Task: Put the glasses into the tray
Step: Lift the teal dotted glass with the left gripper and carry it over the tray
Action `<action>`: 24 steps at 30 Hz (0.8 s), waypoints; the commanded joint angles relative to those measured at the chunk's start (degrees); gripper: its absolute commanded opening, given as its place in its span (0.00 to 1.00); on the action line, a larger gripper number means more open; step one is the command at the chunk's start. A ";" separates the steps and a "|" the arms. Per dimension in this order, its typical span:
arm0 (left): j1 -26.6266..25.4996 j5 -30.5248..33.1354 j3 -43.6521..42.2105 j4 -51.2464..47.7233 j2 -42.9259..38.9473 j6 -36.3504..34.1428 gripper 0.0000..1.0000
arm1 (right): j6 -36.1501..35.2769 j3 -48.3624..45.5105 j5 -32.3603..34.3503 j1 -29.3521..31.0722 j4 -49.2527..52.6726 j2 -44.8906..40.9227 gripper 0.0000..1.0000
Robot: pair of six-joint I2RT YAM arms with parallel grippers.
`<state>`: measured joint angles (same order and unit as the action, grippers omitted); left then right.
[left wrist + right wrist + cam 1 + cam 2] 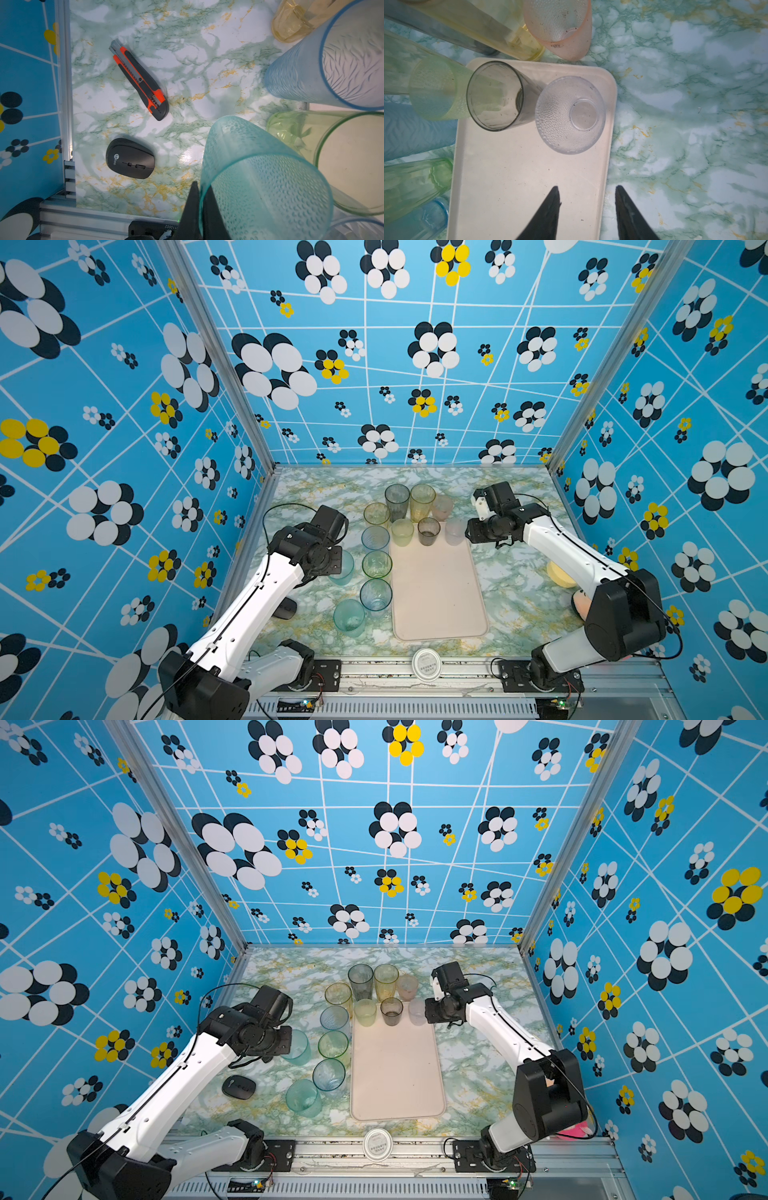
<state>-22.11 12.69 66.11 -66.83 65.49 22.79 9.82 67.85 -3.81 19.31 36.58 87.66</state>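
Observation:
My left gripper (pixel 200 190) is shut on the wall of a dotted teal glass (pixel 264 182), one finger inside the rim and one outside. In both top views that glass (pixel 344 570) (pixel 298 1048) shows partly under the left wrist, left of the tray (pixel 438 597) (pixel 395 1073). My right gripper (pixel 587 189) hangs open and empty over the tray's (pixel 519 176) far right edge. On the tray's far end stand a pale green glass (pixel 402 532), a smoky grey glass (pixel 429 531) (pixel 495 95) and a clear glass (pixel 455 531) (pixel 570 115). Several more glasses stand on the table behind and left of the tray.
A black mouse (pixel 129 159) (pixel 239 1087) and an orange box cutter (pixel 139 80) lie on the marble table left of the glasses. A round white lid (pixel 427 664) sits on the front rail. A yellow disc (pixel 559 574) lies under the right arm. Patterned walls close three sides.

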 commanded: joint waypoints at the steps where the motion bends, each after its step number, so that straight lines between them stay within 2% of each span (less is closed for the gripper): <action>1: 2.05 2.91 5.76 -3.59 -1.81 -3.75 0.00 | -0.60 -0.64 -0.61 -0.50 -0.01 -0.12 0.46; 8: 1.87 2.51 26.12 -5.85 3.34 -9.82 0.00 | -0.51 -0.51 0.89 -1.07 0.85 -1.11 0.46; 11: 0.02 0.74 33.91 -5.71 6.47 -11.64 0.00 | -0.38 -1.17 1.68 -2.01 1.42 -2.32 0.46; 21: -16.40 -4.87 46.45 -2.18 22.78 -14.54 0.00 | 0.28 -2.84 2.80 -5.16 2.61 -5.39 0.45; 24: -19.50 -6.23 50.08 -2.64 28.60 -15.70 0.00 | 0.45 -2.98 3.15 -5.28 2.96 -5.49 0.45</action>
<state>-39.35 9.15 112.77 -70.22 90.45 9.28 9.85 65.32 -1.83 14.26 37.41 83.29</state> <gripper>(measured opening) 0.059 0.456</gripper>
